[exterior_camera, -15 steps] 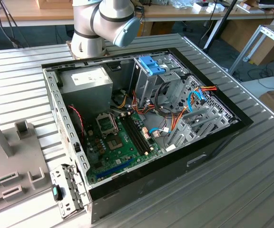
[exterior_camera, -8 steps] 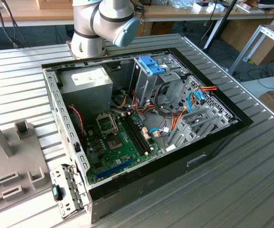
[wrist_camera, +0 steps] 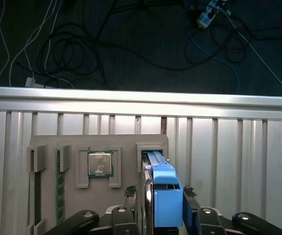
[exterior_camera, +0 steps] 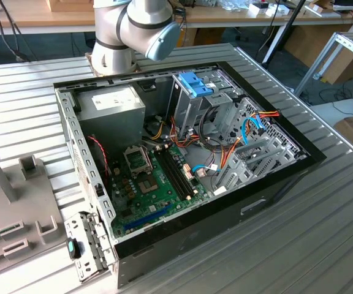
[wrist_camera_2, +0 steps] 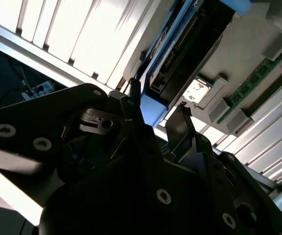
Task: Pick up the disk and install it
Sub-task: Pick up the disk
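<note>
Tool (wrist_camera: 158, 192) status: spread. In both wrist views I see one finger (wrist_camera: 130, 192) on each side of the disk (wrist_camera: 163, 198), and a gap shows between the fingers and the disk. The disk stands on edge in a slot of the grey holder (wrist_camera: 48, 142), just beside the processor chip (wrist_camera: 100, 163). The holder rests on the ribbed counter (wrist_camera: 239, 161). In the exterior view, the open computer case (exterior_camera: 182, 153) lies at the holder's 3 o'clock.
</note>
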